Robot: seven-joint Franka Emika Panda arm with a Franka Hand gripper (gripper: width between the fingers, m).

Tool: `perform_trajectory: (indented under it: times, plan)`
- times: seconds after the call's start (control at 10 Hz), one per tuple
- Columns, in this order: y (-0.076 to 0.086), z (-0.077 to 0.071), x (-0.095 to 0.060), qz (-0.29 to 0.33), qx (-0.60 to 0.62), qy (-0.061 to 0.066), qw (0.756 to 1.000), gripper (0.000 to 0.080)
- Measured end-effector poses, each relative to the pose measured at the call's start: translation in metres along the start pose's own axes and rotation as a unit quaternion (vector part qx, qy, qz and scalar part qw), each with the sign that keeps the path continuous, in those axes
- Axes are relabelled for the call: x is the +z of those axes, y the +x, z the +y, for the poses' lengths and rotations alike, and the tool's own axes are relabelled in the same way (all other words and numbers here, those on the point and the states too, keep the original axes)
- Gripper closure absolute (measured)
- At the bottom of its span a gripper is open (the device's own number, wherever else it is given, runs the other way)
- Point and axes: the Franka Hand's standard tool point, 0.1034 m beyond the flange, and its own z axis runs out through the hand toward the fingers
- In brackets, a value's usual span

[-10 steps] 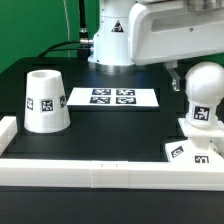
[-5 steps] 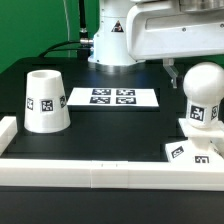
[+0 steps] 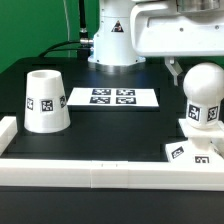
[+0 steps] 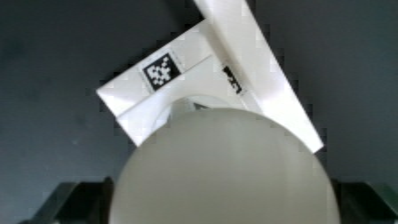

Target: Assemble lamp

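Bulb (image 3: 205,90): upright at ext view's right, round head up, tag facing the cam. It stands on the base (image 3: 188,151).
Gripper (image 4: 222,205): mine, down over the bulb head from above. Jaws are abt as wide as the head & clamped on it, one each side.
Fingers (image 4: 80,202): wrist view shows a dark tip right at the bulb's edge, looks touching. Ext view shows one finger (image 3: 172,72) just beside the head, on ext view's left of it. I can't see the other.
Wrist view: the bulb fills the lower middle of the pic, blurry. The base pokes out beyond it w/ tags showing.
Base: on the table (image 3: 120,130), close to the front rail (image 3: 90,172), tags on its sloped faces.
Seating: can't tell if the bulb is fully home in the base.
Shade (image 3: 45,100): ext view's left, standing wide end down, hole up, tag to cam. Well apart from bulb & base.
Marker board (image 3: 112,97): flat on the table, betw shade & bulb, further back.
Arm (image 3: 115,35): white, back centre, behind the marker board.
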Motion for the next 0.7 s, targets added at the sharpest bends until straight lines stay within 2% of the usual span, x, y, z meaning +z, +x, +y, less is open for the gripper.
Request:
perform_trajectory:
  times: [0.2,0.3,0.4,0.6,0.7]
  plan:
    - [0.0012,-0.0023,0.0005,0.004,0.115,0.017,0.993,0.0222]
    - [0.0001,-0.0031,0.0008,0.008,0.156,0.021,0.988,0.0222]
    - [-0.0008,-0.0043,0.0011,0.006,0.209,0.025,0.978,0.0222]
    - [0.0003,-0.0040,0.0011,0.001,0.314,0.045,0.948,0.0222]
    - [0.0012,-0.0028,0.0010,-0.004,0.347,0.049,0.936,0.0222]
